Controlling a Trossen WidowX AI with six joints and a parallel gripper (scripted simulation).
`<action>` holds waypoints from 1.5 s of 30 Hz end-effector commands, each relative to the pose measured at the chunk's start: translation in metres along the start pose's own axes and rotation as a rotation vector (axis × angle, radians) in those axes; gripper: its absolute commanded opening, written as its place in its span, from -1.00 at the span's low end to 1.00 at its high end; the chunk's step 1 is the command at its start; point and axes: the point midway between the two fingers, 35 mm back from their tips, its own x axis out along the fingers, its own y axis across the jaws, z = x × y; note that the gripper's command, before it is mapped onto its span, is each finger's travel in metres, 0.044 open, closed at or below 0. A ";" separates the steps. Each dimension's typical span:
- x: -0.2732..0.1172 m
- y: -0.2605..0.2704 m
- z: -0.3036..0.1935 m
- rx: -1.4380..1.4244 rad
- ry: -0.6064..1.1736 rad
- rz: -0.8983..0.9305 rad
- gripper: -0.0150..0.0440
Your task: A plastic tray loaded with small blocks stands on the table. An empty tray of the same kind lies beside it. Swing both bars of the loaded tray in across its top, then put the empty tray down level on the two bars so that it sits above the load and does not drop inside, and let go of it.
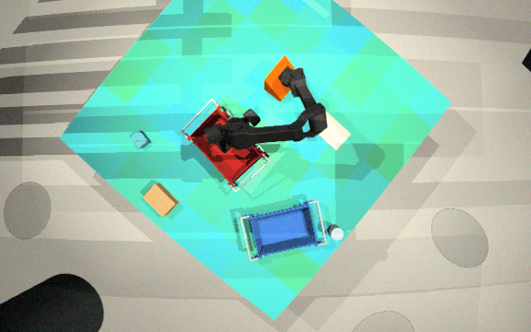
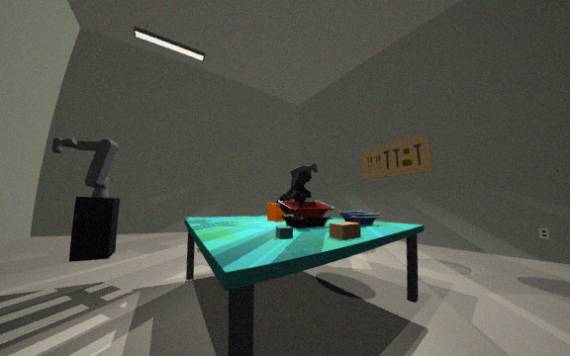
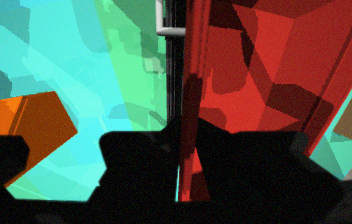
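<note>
The empty red tray (image 1: 235,168) (image 2: 310,210) (image 3: 277,50) is directly above the black tray (image 2: 309,222) (image 3: 175,75), looking roughly level. My gripper (image 1: 221,138) (image 2: 301,203) (image 3: 185,119) is shut on one long side wall of the red tray. White wire bars stand out past both ends of the red tray. A piece of pale wire (image 3: 173,32) shows beside the held wall in the wrist view; whose bar it is I cannot tell. The black tray's load and most of its bars are hidden under the red tray. Whether the trays touch I cannot tell.
A blue tray (image 1: 284,227) (image 2: 359,218) with its bars out stands nearby, beside a white cylinder (image 1: 336,233). An orange block (image 1: 278,80) (image 2: 274,212) (image 3: 42,132), a tan block (image 1: 159,199) (image 2: 344,230), a small blue-grey cube (image 1: 140,138) (image 2: 284,232) and a white block (image 1: 336,135) stand around.
</note>
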 end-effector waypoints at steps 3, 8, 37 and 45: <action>0.005 0.003 0.004 -0.003 0.001 0.023 -0.49; 0.003 0.002 0.001 -0.001 0.000 0.006 -0.49; 0.012 0.007 0.004 -0.003 0.001 0.024 -0.49; 0.012 0.007 0.004 -0.003 0.001 0.024 -0.49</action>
